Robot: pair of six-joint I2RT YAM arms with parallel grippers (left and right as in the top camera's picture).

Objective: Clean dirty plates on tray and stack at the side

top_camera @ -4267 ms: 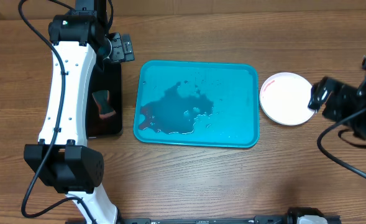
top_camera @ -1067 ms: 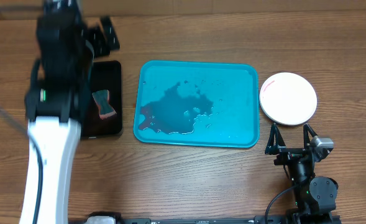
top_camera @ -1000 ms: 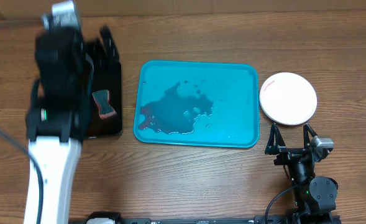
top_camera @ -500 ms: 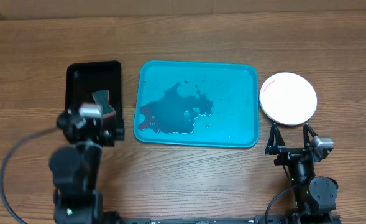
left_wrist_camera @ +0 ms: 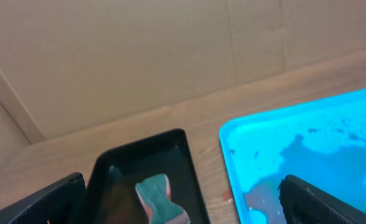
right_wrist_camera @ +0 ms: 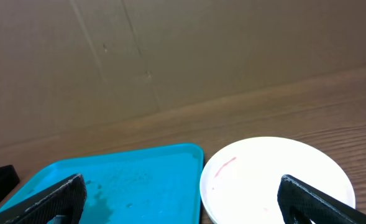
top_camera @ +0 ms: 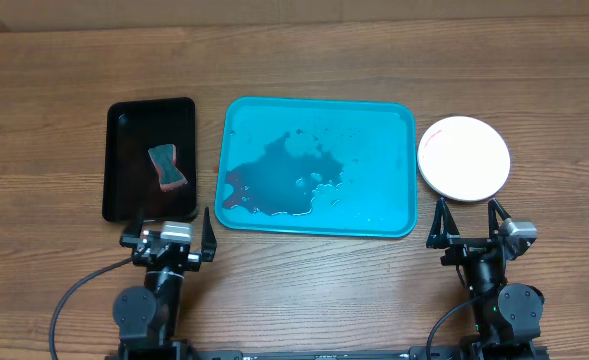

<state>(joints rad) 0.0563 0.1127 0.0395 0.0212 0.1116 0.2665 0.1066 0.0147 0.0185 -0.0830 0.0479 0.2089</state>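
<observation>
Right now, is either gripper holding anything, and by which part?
Nothing held: the left gripper and right gripper are open and empty; the sponge lies in the black tray, the white plate sits free.

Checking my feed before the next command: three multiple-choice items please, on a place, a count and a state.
1. The white plate lies: A on the turquoise tray; B on the table right of it; C on the table left of it.
2. Plates on the turquoise tray: A none; B one; C three.
3. Both arms' jaws are: A shut on a plate; B open and empty; C shut, empty.
Answers: B, it sits on wood beyond the tray's right rim; A, the tray holds only a puddle and a red smear; B, both pairs stand spread, nothing between.
</observation>
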